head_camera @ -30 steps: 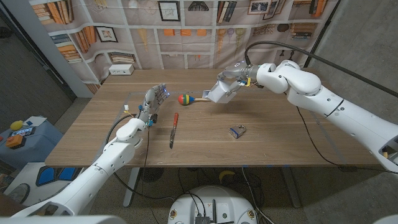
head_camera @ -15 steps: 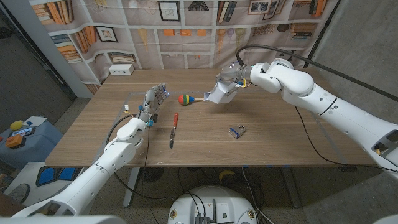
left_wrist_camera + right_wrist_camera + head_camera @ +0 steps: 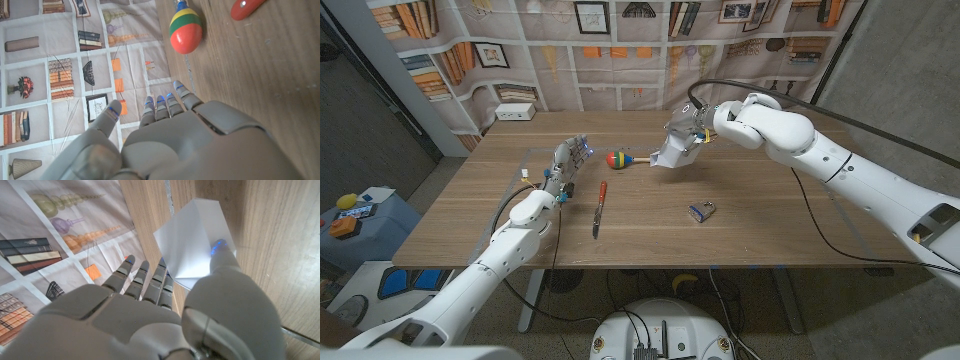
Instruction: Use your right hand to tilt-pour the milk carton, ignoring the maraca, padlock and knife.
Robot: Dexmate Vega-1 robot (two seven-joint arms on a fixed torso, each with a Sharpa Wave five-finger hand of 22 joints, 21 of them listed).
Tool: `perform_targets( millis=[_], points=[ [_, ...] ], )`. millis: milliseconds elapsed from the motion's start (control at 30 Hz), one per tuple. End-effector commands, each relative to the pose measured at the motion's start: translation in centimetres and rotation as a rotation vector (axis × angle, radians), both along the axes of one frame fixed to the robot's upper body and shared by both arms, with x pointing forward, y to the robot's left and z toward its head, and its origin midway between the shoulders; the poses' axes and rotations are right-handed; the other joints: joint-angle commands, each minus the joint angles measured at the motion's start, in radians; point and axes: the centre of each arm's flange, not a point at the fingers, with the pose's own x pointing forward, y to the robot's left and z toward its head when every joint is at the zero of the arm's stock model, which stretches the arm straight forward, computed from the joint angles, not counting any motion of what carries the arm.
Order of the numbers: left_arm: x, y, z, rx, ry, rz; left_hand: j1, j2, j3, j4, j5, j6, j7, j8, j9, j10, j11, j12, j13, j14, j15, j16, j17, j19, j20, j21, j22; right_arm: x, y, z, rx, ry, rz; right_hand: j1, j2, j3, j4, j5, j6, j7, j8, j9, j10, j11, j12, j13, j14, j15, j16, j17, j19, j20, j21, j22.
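Note:
My right hand (image 3: 691, 128) grips the white milk carton (image 3: 671, 150) above the far middle of the table, and the carton is tilted over with its top end pointing down to the left. The right wrist view shows the carton (image 3: 192, 245) held between my thumb and fingers (image 3: 145, 277). The maraca (image 3: 619, 159) lies just left of the carton, red, yellow and green; its head (image 3: 185, 31) appears in the left wrist view. My left hand (image 3: 567, 165) stands at the table's left with fingers apart, holding nothing.
A red-handled knife (image 3: 599, 207) lies in the middle of the table, and its red tip (image 3: 246, 7) shows in the left wrist view. A padlock (image 3: 700, 211) sits nearer the front, right of centre. A white box (image 3: 515, 111) stands at the far left edge.
My right arm has swung left and the carton has shifted slightly left and tipped a bit further. The left hand, maraca, knife and padlock have stayed put.

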Motion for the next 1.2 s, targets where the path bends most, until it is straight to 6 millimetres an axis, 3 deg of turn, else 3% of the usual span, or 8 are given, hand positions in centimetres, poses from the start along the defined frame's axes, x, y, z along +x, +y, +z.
perform_targets(
  millis=[33,500,1200],
  points=[
    [0.6,-0.2,-0.3,-0.012,0.004,-0.005,0.001,0.077,0.007,-0.004,-0.001,0.008,-0.001,0.005,0.004,0.007,-0.001,0.006,0.003,0.002,-0.002,0.004,0.000,0.009,-0.004,0.001,0.005,0.1,1.4,-0.1,-0.121,-0.050,-0.053,-0.011,0.005,-0.006,0.001,-0.001,0.003,-0.008,0.008,0.000,0.005,0.002,-0.002,0.004,0.005,-0.003,0.003,0.005,-0.002,0.009,-0.001,0.001],
    [0.9,-0.3,-0.2,-0.016,0.004,-0.011,0.000,0.078,0.008,-0.004,-0.001,0.010,-0.001,0.005,0.004,0.007,0.003,0.006,0.003,0.004,0.002,0.005,0.001,0.009,-0.002,0.001,0.005,0.1,2.7,-0.7,-0.244,-0.129,-0.095,-0.017,0.009,-0.006,0.002,-0.001,0.002,-0.007,0.008,-0.001,-0.003,0.010,-0.009,0.007,0.001,0.001,0.002,0.005,-0.001,0.011,0.000,0.001],
    [0.5,-0.4,-0.8,-0.020,0.008,-0.017,-0.001,0.078,0.010,-0.002,-0.001,0.011,0.000,0.004,0.004,0.008,0.005,0.006,0.003,0.004,0.005,0.004,0.001,0.011,0.000,0.002,0.005,0.4,2.8,-1.5,-0.367,-0.177,-0.124,-0.023,0.019,-0.005,0.003,0.001,-0.006,-0.011,0.006,-0.002,-0.013,0.015,-0.019,0.011,-0.009,0.011,-0.001,0.005,0.002,0.005,0.001,0.001]
  ],
)
